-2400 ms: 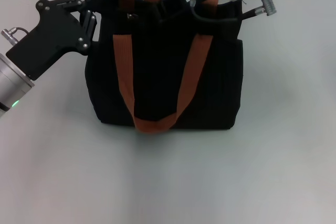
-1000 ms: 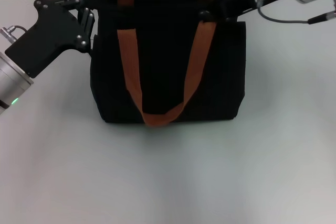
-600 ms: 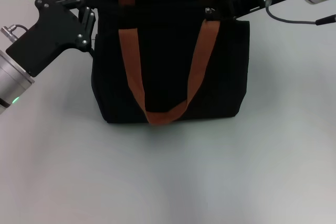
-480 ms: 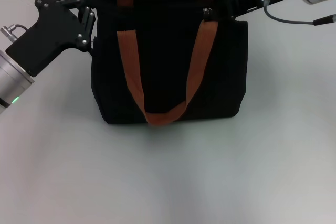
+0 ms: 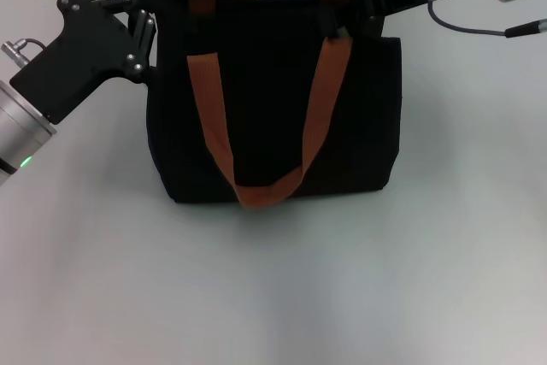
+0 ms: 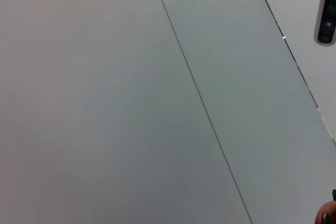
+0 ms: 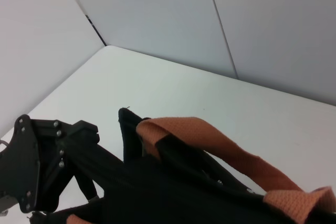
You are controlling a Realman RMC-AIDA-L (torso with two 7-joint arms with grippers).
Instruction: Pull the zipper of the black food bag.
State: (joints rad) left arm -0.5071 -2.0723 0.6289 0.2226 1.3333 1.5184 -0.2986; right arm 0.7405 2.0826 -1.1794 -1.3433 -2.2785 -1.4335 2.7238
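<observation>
Left pincer (image 5: 147, 19) clamped on the black food bag (image 5: 273, 100) corner, bracing it. Right pincer (image 5: 355, 14) at the opposite top edge; zipper hidden beneath, grip unclear. Open the right pincer to let go, bag held taut.

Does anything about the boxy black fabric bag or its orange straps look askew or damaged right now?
Nothing stands out: the black fabric bag stands upright, its orange strap hanging intact down the front. The left gripper and right gripper sit at its top corners.

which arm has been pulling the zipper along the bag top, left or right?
Right, probably. The right tool is on the top edge of the black food bag by its right corner, where the zip track runs. The left tool braces the top left corner. The zipper itself isn't visible.
</observation>
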